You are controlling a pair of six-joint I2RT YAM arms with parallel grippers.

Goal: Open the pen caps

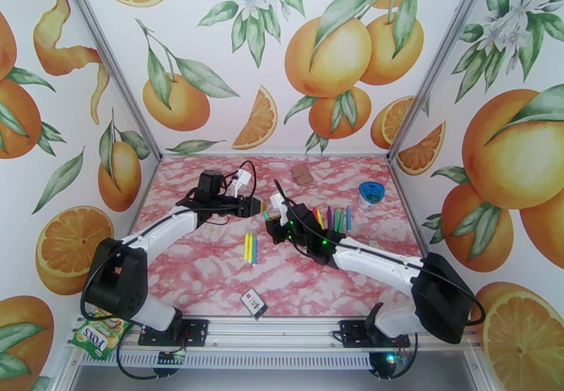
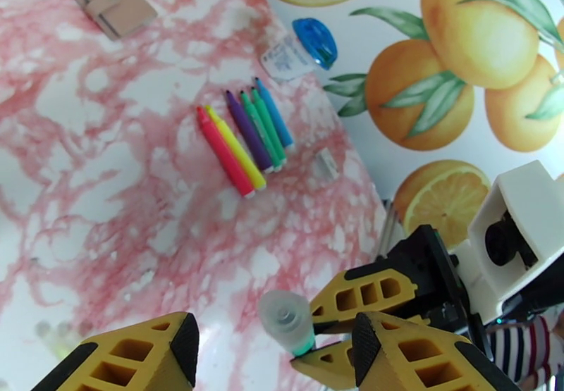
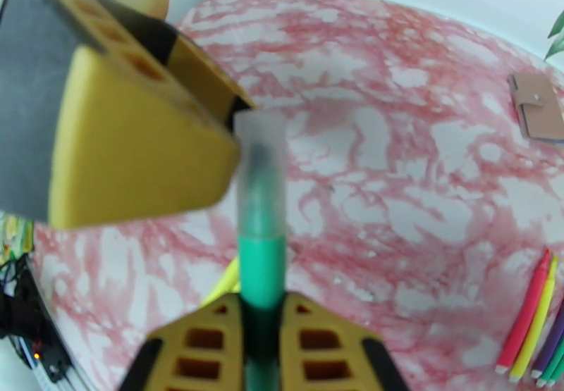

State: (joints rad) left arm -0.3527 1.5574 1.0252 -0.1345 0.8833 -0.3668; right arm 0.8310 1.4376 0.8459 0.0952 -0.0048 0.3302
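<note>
The cap (image 2: 285, 318) of the green marker (image 3: 262, 272) clamped by the right gripper (image 3: 262, 309) should be centred between the left gripper's (image 2: 275, 349) parted jaws.

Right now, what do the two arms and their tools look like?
The left arm and right arm have white links, black joints and looping black cables. The left tool and right tool have yellow, slotted wedge fingers with black pads. Green lights glow on the right arm's wrist.

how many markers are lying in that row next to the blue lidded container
6 visible, side by side: pink, yellow, purple, two green, blue nearest the container; another might hide between.
</note>
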